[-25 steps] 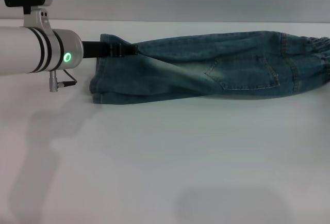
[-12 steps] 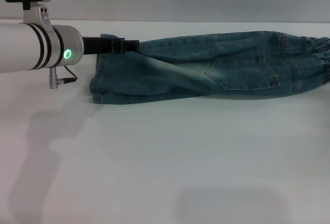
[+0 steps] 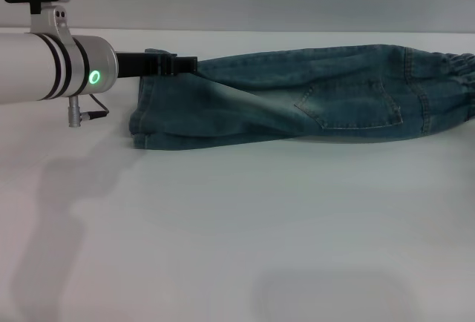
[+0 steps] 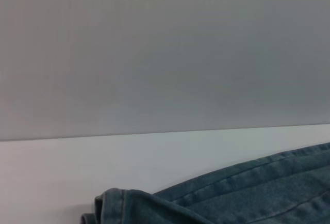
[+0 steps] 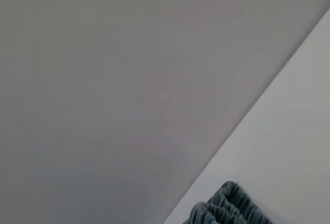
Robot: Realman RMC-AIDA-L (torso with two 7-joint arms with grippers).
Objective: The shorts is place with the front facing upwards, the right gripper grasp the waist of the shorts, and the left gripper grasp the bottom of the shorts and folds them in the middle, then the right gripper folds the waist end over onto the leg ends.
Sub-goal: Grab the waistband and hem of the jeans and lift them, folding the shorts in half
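Shorts (image 3: 312,103) lie folded lengthwise on the counter (image 3: 237,225); left hand (image 3: 178,64) sits at the hems, can't tell if it's clamped.

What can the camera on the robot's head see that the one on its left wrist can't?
Only the head view shows the left gripper at the far edge of the leg ends, the whole folded shorts with their pocket, and the waist on the right. Only the left wrist view shows a close-up of one hem corner and much of the grey wall. Both show blue denim lying on the white table.
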